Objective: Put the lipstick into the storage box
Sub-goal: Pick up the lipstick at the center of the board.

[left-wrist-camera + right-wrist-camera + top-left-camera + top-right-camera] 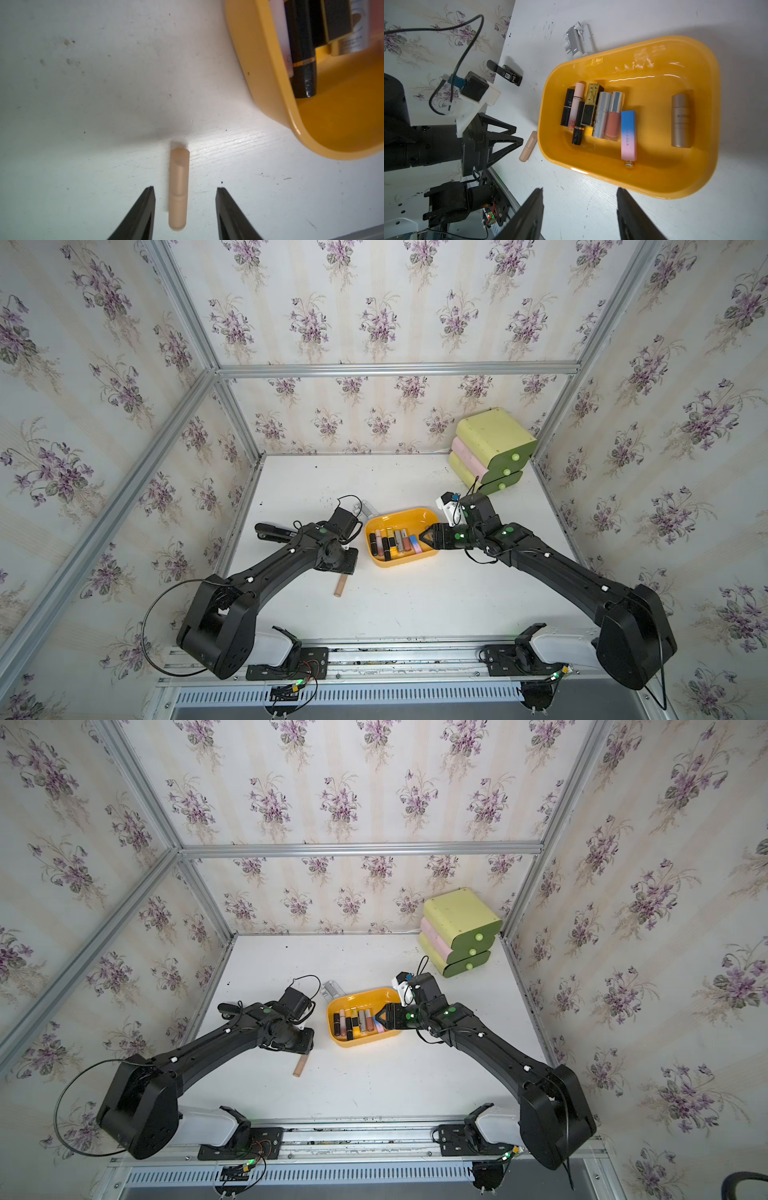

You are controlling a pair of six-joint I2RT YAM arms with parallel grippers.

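The lipstick [178, 187] lay flat on the white table [415, 605], outside the yellow box [401, 565]; it was near the box's front left corner but did not touch it, so it was not put away yet. The left gripper [185, 187] was right by it, with its two fingers [148, 205] spread apart, one on each side of the tube; neither finger touched it, and the gripper held nothing. The tube's long way ran the same way the gripper pointed, so the fingers stood across its thin way; that looked like a good spot for a pinch. The fingers were a few centimetres above the table. The right gripper [579, 190] was spread too and held nothing; it was at the far right end of the box, well away from the lipstick, so the left arm was much nearer and I think it should do the picking. The lipstick was a small round tube, pale peach and a bit cloudy, with a thin line around it near one end and smooth rounded ends; a round tube like that might roll if it got bumped. Inside the box a row of other lipsticks [591, 112] lay side by side, and one grey tube [681, 120] lay alone; there was bare yellow floor left for one more.
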